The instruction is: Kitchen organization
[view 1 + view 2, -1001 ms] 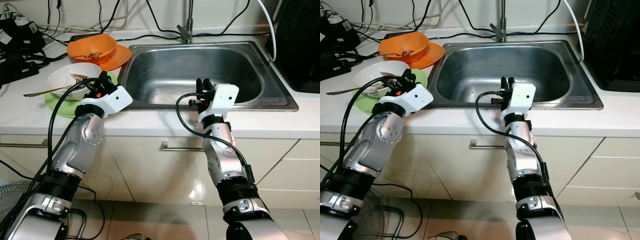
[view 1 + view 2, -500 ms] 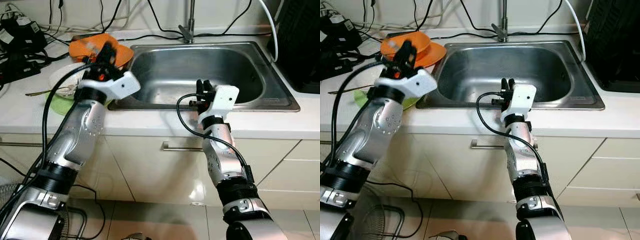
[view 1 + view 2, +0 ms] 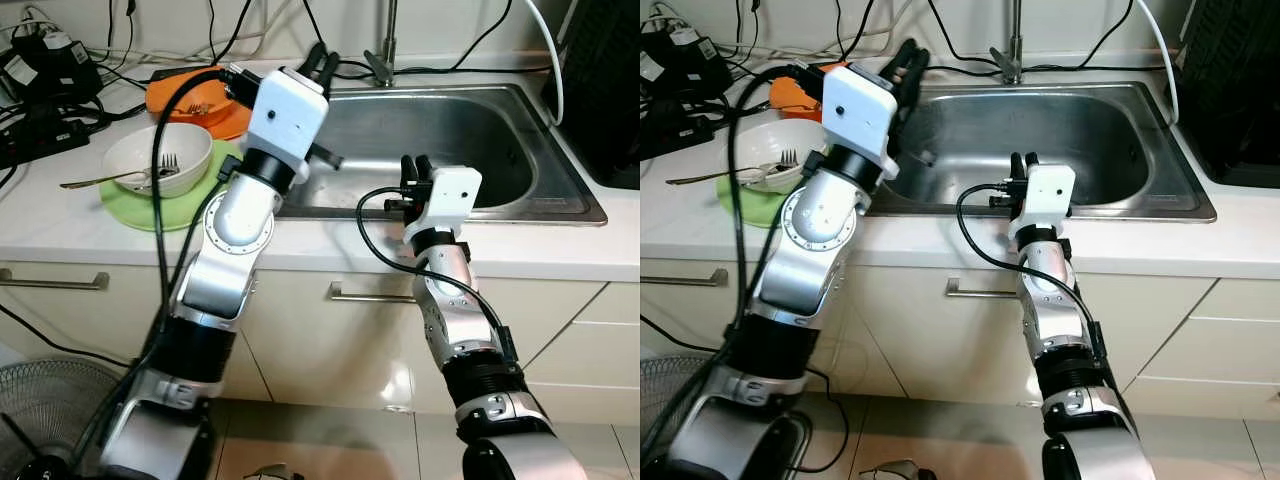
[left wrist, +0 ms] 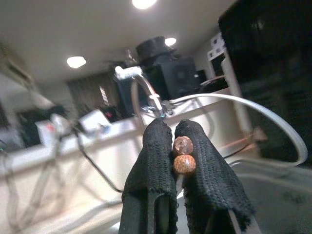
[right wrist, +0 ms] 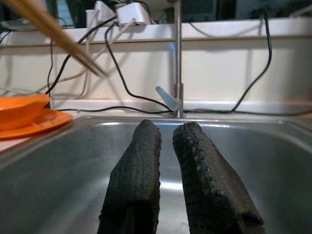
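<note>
Chopsticks (image 4: 183, 155): pair of brown sticks, ends showing between the black fingers of the left claw (image 3: 322, 62), which is clamped on them. Left claw raised above the sink's (image 3: 520, 120) 9 o'clock edge, pointing toward the tap (image 3: 383, 55) at 12 o'clock. In the right wrist view the chopstick shafts (image 5: 53, 41) slant across the upper corner.

Right claw (image 3: 413, 167): fingers close together with a narrow gap, holding nothing, at the sink's 6 o'clock rim, aimed into the basin.

White bowl (image 3: 140, 155): on a green plate (image 3: 130, 200) on the tabletop (image 3: 60, 225), at 9 o'clock of the sink; fork (image 3: 167, 163) inside.

Orange bowl (image 3: 190, 95): on an orange plate (image 3: 790, 95), at 10 o'clock of the sink.
</note>
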